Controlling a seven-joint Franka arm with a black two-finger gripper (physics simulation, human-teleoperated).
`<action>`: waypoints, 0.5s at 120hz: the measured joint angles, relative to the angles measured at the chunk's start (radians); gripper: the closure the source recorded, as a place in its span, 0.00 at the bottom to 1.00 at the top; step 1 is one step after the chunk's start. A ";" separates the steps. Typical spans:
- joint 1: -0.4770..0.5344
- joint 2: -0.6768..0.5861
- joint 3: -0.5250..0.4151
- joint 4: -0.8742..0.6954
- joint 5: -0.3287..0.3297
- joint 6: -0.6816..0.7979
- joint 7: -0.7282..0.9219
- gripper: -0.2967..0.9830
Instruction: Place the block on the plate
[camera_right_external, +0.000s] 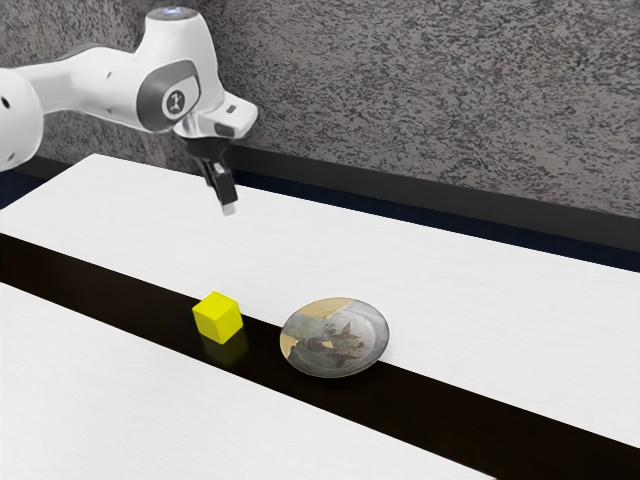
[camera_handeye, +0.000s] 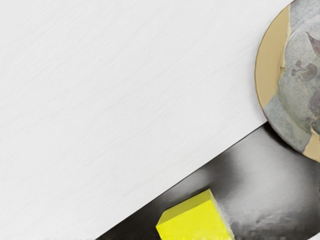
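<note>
One yellow block (camera_right_external: 218, 317) sits on the glossy black band (camera_right_external: 440, 401) that runs the length of a white table (camera_right_external: 480, 300), its faint reflection showing in the dark surface beneath it. A round plate (camera_right_external: 336, 338), painted in mottled gray with patches of tan and a darker figure, lies just beside the block on the side toward the exterior view's right, with a gap between them. The plate straddles the band's border, part of it over the black and part over the white section that reaches to the table's far edge. The block, off the plate, rests wholly on the black near that same border and closer than the plate to the table's edge at the exterior view's left. Above, a white robotic arm (camera_right_external: 109, 83) reaches in from the exterior view's upper left, its black gripper (camera_right_external: 229, 207) pointing down over the white far section, raised above the table and well apart from both block and plate. Whether the claw is released or clenched cannot be told from this angle. A speckled gray wall (camera_right_external: 430, 100) rises beyond the table's far edge.
</note>
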 joint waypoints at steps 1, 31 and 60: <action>0.000 0.000 0.000 0.000 0.000 -0.002 0.002 0.23; 0.007 -0.001 0.023 -0.092 0.000 -0.028 0.047 0.23; 0.029 0.107 0.059 -0.157 -0.124 0.036 0.053 0.23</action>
